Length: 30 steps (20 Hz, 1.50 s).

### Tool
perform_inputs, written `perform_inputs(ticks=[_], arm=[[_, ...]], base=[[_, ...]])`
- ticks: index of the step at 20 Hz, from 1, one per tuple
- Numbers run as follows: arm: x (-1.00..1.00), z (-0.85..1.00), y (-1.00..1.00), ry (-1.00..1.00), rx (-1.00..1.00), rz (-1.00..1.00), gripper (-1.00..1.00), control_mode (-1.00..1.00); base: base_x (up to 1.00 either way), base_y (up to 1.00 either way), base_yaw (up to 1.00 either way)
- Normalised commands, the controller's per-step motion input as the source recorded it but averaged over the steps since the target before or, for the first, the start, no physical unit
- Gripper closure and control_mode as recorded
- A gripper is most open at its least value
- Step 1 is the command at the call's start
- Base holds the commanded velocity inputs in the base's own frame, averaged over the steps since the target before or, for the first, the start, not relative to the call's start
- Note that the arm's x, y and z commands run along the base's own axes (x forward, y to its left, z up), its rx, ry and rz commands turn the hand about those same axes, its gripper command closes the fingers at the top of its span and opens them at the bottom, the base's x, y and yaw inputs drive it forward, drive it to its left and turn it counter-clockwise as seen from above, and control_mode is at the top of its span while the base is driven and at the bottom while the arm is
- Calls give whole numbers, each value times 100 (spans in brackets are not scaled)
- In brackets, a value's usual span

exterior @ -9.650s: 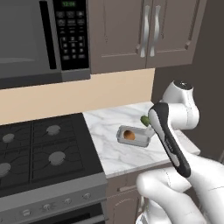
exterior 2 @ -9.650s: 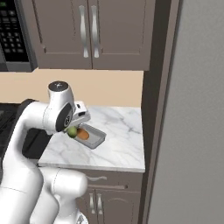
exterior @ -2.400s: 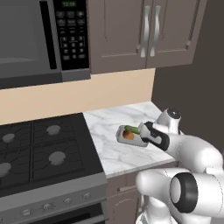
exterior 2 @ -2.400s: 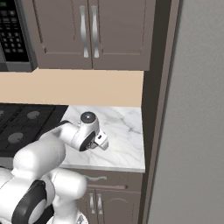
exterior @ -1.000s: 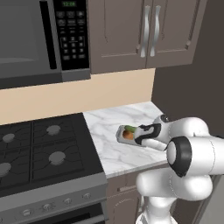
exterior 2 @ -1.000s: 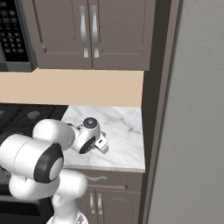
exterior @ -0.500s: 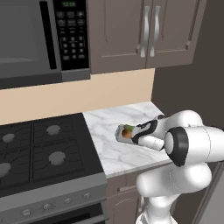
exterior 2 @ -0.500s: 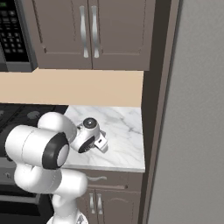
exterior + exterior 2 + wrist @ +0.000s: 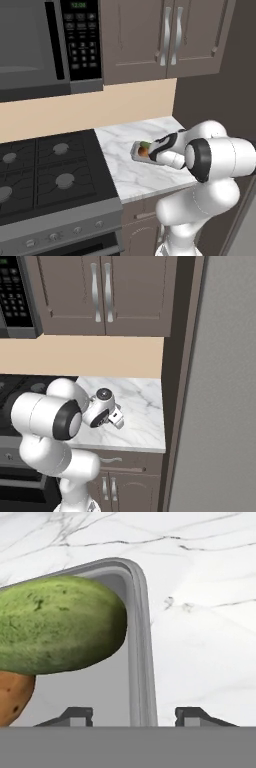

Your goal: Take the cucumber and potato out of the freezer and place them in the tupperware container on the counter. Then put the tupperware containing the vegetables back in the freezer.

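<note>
Black microwave (image 9: pixel 47 45), brown upper cabinets (image 9: pixel 165 37), beige backsplash (image 9: pixel 90 107), black stovetop (image 9: pixel 47 172)

You get even, soft rendered light with no glare. Shadows are faint on the table (image 9: pixel 125 172). All views are sharp, though the close hand view looks slightly soft.
</note>
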Motion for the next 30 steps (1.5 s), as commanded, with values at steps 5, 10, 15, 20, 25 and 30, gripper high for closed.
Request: perform_inputs(ticks=[5,10,15,20,25,30], arm=[[-4,-19,2,0,0,0,100,-100],[-25,-1,4,-2,0,0,100,-100],[-45,41,0,-9,0,0,100,-100],[-65,92,0,-8,0,0,100,-100],[-65,95,0,1,-2,-1,100,-100],[-71,70,0,1,-7,0,100,-100]], base=[[0,0,0],[0,0,0],[0,0,0],[0,0,0],[0,0,0],[0,0,0]])
